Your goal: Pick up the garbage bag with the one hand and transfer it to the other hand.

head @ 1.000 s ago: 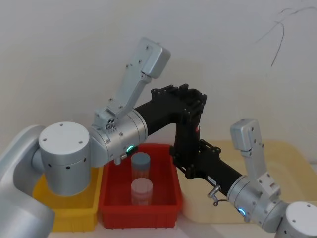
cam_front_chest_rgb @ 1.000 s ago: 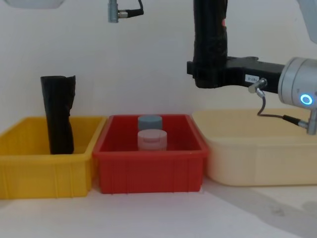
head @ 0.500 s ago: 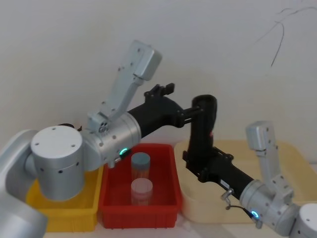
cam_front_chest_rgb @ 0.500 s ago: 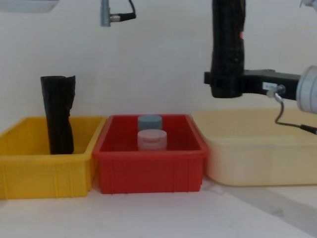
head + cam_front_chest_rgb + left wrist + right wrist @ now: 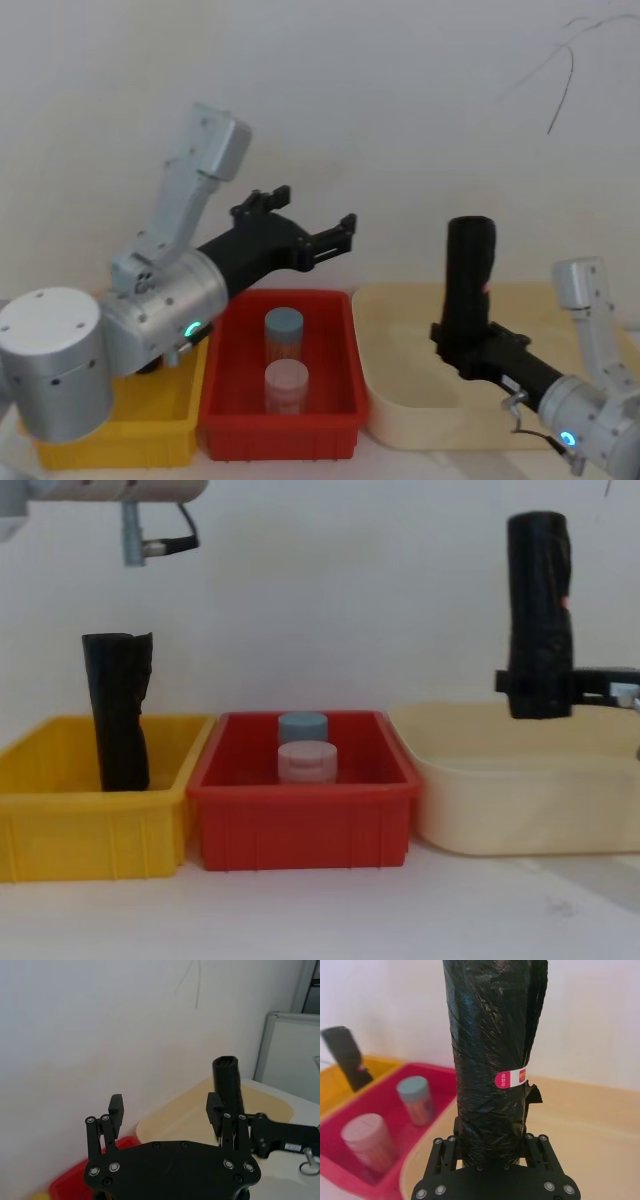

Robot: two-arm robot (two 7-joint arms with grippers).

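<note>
Garbage bag roll [image 5: 470, 270]: upright, held in air above cream bin [image 5: 400, 395], right side of scene.
Right end effector [image 5: 468, 348] (blue ring light): clamped on roll's lower part; orange-red label above grip.
Left end effector [image 5: 310, 220] (green ring light): fingers apart, empty, raised left of roll, well apart from it.
Status: pick-up and handover judged complete. Remaining: nothing evident from task wording.

Three bins (yellow bin [image 5: 90, 830], red bin [image 5: 300, 832], cream bin [image 5: 500, 820]), two jars [image 5: 302, 726] [image 5: 307, 763], two black rolls: the garbage bag [image 5: 538, 610] clamped in the right gripper [image 5: 465, 345], a second labelled roll [image 5: 118, 710] well apart.
</note>
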